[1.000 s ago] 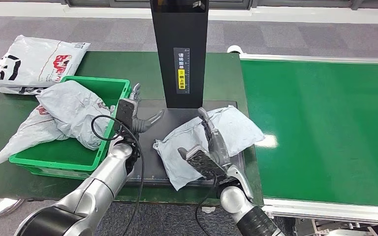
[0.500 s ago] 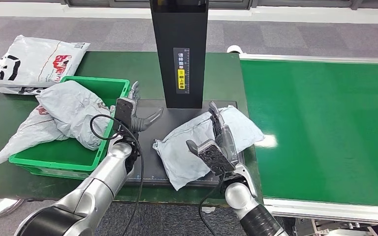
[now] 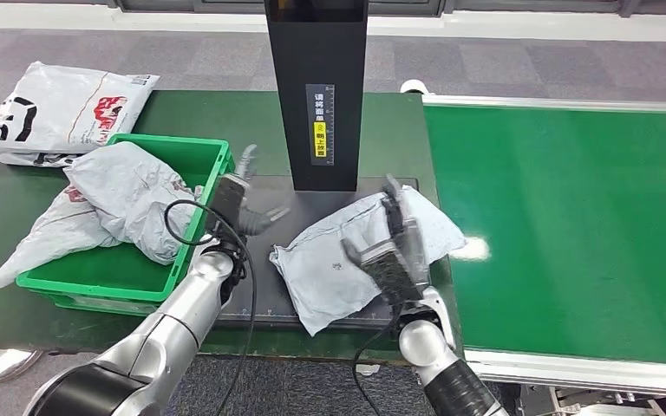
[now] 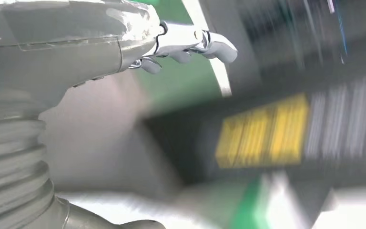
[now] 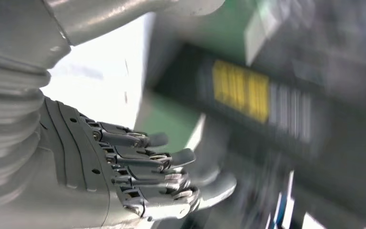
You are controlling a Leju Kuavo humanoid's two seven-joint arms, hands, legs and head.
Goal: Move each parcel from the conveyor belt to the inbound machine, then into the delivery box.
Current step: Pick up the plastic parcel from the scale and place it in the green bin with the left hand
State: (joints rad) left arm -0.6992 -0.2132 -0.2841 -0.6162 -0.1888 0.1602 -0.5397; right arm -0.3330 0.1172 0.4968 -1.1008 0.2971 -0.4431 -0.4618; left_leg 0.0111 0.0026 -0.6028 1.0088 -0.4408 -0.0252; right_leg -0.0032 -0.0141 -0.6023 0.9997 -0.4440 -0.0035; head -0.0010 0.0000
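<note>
Both robot hands open, empty: left robot hand [image 3: 241, 201] by box [image 3: 192, 152], right robot hand [image 3: 396, 251] over parcel [image 3: 347, 256] on machine [image 3: 260, 299]. Risk: slack bag slips w/ one-sided grip.

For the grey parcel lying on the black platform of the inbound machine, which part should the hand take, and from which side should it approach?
Probably the near-left end of the grey parcel, coming from the green box side. The bag lies flat and slanted on the black platform, and that end is limp, wrinkled film sticking out toward the left hand, easy to pinch. The right hand hovers over the middle, where the parcel looks fuller.
</note>
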